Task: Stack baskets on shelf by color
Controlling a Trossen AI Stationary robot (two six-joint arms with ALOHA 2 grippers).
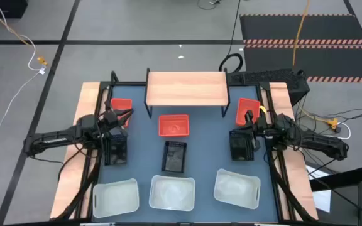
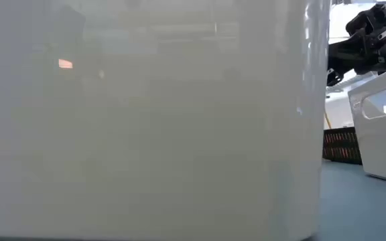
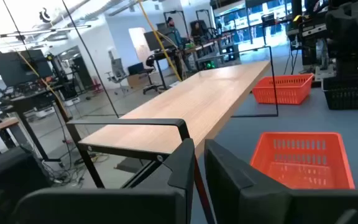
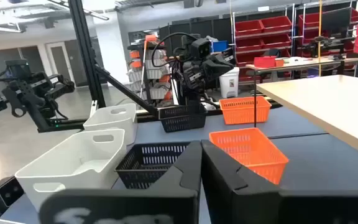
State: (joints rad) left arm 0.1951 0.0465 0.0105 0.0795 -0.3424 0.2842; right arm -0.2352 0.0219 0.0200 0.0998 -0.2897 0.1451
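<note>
In the high view the light-wood shelf (image 1: 186, 88) stands bare at the table's far side. Three red baskets sit in front of it: left (image 1: 119, 107), middle (image 1: 173, 125) and right (image 1: 247, 108). Three black slotted baskets (image 1: 175, 157) form the row nearer to me. Three white baskets (image 1: 173, 191) line the near edge. My left gripper (image 1: 128, 115) hovers shut at the left red basket's inner edge. My right gripper (image 1: 251, 118) is shut at the right red basket's near end. Both wrist views show only closed fingers, left (image 3: 197, 168) and right (image 4: 201, 163), with nothing between them.
A white basket's wall (image 2: 146, 120) fills most of the low view, with another white basket (image 2: 380, 134) and an arm (image 2: 374, 37) beside it. Black frame rails (image 1: 99, 125) run along both table sides. Cables lie on the floor beyond.
</note>
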